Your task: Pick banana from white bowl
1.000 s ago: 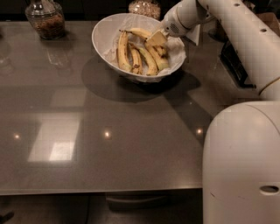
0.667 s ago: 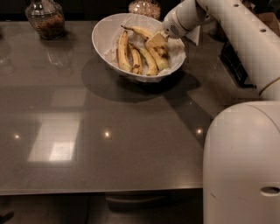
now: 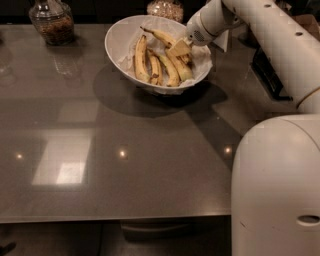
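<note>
The white bowl (image 3: 119, 46), lined with crinkled white paper, stands at the far middle of the grey table. Several bananas lie in it. The thick, curved yellow banana (image 3: 164, 36) lies at the back, its thin stem pointing left, and runs under my gripper. Slimmer brown-streaked bananas (image 3: 141, 60) lie to its left. My gripper (image 3: 180, 48) reaches in from the right and sits low inside the bowl's right half, on top of the curved banana. The banana's right end is hidden by the gripper.
A glass jar with dark contents (image 3: 51, 22) stands at the far left. Another glass jar (image 3: 165, 8) stands just behind the bowl. My white arm (image 3: 280, 45) crosses the right side and my base (image 3: 277, 190) fills the lower right. A dark object (image 3: 265, 75) lies on the table's right side.
</note>
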Motion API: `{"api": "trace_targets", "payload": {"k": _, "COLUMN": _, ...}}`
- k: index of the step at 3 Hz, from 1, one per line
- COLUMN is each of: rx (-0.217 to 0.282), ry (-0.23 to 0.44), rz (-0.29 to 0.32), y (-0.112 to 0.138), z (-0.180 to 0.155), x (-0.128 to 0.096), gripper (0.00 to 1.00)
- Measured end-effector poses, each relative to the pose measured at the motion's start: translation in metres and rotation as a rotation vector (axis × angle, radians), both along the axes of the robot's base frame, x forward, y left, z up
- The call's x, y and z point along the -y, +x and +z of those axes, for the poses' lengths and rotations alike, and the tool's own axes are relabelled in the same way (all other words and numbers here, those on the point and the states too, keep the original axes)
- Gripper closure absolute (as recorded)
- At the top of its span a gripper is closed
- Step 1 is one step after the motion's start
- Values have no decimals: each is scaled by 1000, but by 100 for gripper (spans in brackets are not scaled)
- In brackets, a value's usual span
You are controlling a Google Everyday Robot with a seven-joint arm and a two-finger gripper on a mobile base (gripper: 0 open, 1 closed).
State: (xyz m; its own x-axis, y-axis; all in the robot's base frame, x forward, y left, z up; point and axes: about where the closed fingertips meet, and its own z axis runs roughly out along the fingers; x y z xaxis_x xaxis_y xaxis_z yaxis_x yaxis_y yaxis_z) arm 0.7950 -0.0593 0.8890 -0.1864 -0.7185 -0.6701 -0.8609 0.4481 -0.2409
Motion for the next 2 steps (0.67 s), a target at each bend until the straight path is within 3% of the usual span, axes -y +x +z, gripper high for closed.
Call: {"api": "trace_targets", "payload": {"k": 2, "rx": 9, "ry": -17, "rz": -13, "y": -4, "z": 5, "x": 4, "gripper": 100}}
